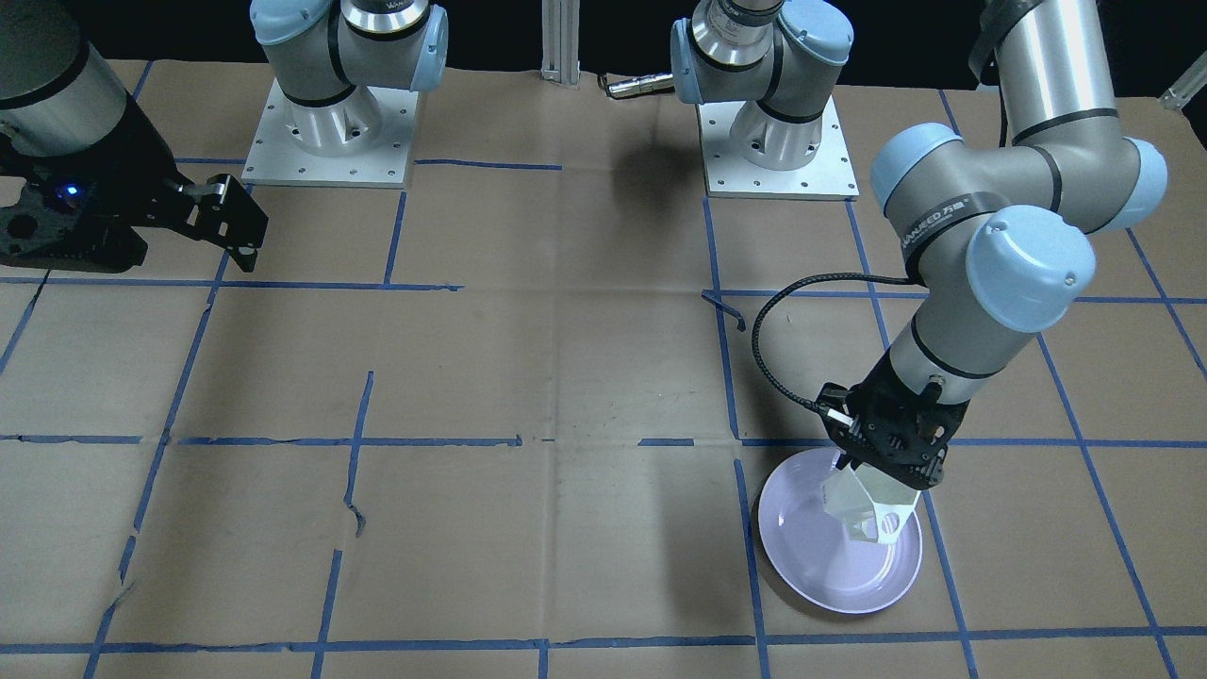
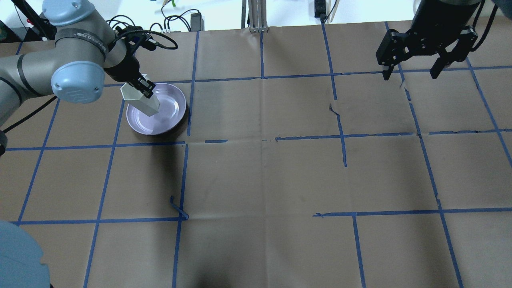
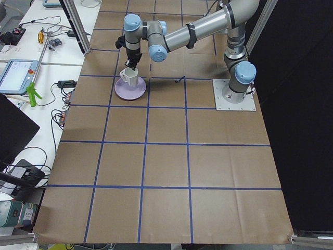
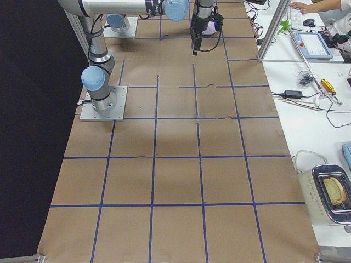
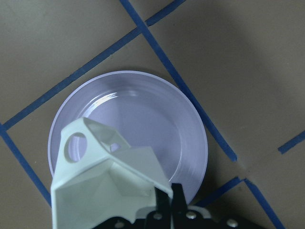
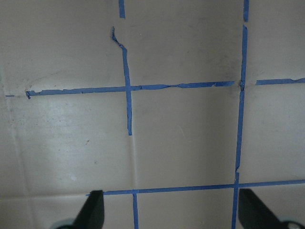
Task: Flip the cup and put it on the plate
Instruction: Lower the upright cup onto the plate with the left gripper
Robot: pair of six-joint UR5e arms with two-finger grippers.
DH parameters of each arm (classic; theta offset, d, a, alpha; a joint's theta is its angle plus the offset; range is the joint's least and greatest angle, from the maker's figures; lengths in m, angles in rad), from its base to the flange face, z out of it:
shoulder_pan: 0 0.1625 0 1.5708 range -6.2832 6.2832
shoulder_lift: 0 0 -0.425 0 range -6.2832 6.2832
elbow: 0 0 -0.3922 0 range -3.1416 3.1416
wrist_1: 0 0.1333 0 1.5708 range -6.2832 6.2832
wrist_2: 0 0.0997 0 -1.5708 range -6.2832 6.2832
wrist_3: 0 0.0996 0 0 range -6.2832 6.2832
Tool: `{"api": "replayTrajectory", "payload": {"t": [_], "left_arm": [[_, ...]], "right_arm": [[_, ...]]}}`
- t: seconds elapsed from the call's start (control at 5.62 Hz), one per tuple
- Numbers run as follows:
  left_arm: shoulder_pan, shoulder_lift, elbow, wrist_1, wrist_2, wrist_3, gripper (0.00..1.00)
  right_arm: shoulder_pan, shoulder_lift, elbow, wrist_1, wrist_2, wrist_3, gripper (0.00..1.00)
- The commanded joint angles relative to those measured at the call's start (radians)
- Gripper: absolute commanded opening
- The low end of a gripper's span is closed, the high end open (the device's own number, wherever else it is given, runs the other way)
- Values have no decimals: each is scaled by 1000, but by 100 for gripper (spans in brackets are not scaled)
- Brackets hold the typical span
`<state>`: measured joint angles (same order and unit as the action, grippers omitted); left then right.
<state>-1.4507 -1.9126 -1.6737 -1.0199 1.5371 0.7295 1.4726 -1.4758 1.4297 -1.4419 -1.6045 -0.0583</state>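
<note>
The white faceted cup (image 5: 109, 176) hangs tilted over the lavender-white plate (image 5: 143, 105), with its handle loop showing. My left gripper (image 5: 167, 210) is shut on the cup's wide rim end. In the overhead view the cup (image 2: 143, 102) points its narrow base down toward the plate (image 2: 170, 118), with the left gripper (image 2: 144, 86) above it. I cannot tell whether the base touches the plate. In the front view the cup (image 1: 863, 514) is over the plate (image 1: 811, 561). My right gripper (image 2: 412, 74) is open and empty, far across the table.
Brown paper with a grid of blue tape (image 2: 264, 140) covers the table. Both arm bases (image 1: 330, 141) stand on mounting plates at the robot's side. A raised bit of torn tape (image 2: 178, 208) lies left of the middle. A bench with tools runs along one side of the table.
</note>
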Motion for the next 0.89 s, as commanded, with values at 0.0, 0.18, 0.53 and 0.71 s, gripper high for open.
{"api": "replayTrajectory", "payload": {"t": [0.0, 0.18, 0.53, 0.71], "left_arm": [[-19, -37, -40, 102, 18, -4, 1], [-19, -45, -41, 104, 20, -4, 11], [-19, -54, -43, 101, 63, -18, 98], [-17, -52, -41, 93, 64, -18, 99]], "right_arm": [[0, 0, 0, 0, 0, 0, 100], [0, 0, 0, 0, 0, 0, 100], [0, 0, 0, 0, 0, 0, 100], [0, 0, 0, 0, 0, 0, 100]]}}
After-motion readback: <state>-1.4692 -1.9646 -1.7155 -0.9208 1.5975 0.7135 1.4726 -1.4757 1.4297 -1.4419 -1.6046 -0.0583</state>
